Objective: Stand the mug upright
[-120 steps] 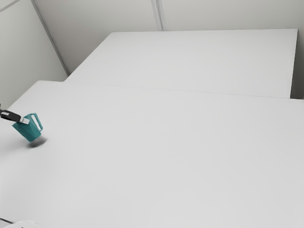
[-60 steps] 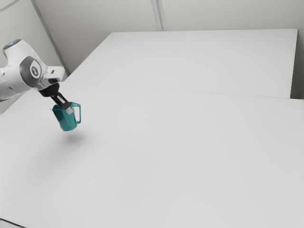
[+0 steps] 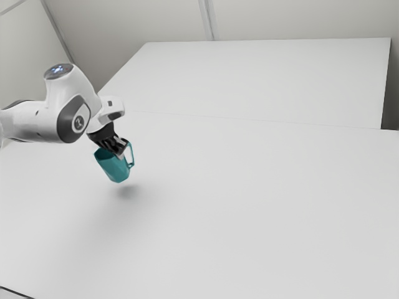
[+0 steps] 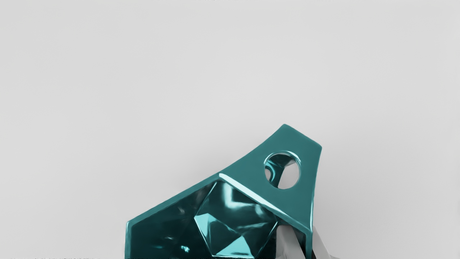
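The jaws are closed on the wall of the glossy teal faceted mug (image 3: 113, 165), above the white, smooth desk (image 3: 249, 218): one grey finger (image 4: 288, 244) is inside the cup, the other outside, close to the teal, pierced handle (image 4: 284, 138). Gripping the wall there probably lets the wrist swing the cup, leaving its base free to meet the desk. The mug hangs clear of the desk, tilted, mouth toward the exterior view's left, base lowest, a soft grey shadow (image 3: 128, 192) beneath it on the desk; it is not yet set upright, and likely needs levelling before it is lowered. Outward from the jaws, the white-and-grey arm (image 3: 31, 123) reaches over the desk from the exterior view's left. Compared with half a second ago, the mug has travelled over the desk toward the exterior view's right, still gripped and leaning, and more of the arm has come in.
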### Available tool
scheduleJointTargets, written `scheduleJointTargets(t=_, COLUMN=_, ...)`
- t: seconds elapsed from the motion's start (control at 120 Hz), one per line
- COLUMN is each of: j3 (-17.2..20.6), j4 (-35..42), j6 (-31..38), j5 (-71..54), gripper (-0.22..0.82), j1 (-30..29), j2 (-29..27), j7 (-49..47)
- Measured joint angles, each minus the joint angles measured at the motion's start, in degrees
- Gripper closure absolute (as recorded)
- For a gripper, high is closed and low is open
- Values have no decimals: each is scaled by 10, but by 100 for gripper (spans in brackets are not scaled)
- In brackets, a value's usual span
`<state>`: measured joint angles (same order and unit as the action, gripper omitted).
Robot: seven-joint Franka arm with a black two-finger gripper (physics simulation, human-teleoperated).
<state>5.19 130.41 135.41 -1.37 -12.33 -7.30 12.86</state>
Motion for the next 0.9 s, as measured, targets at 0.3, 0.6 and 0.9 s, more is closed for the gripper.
scheduleJointTargets(t=0.3, j3=39, j4=19, j6=12, j5=-5, gripper=79, j1=7, j2=15, j7=-180)
scheduleJointTargets(t=0.6, j3=42, j4=20, j6=26, j5=-14, gripper=79, j1=6, j2=50, j7=-295)
scheduleJointTargets(t=0.9, j3=42, j4=14, j6=24, j5=-35, gripper=32, j1=7, j2=48, j7=-359)
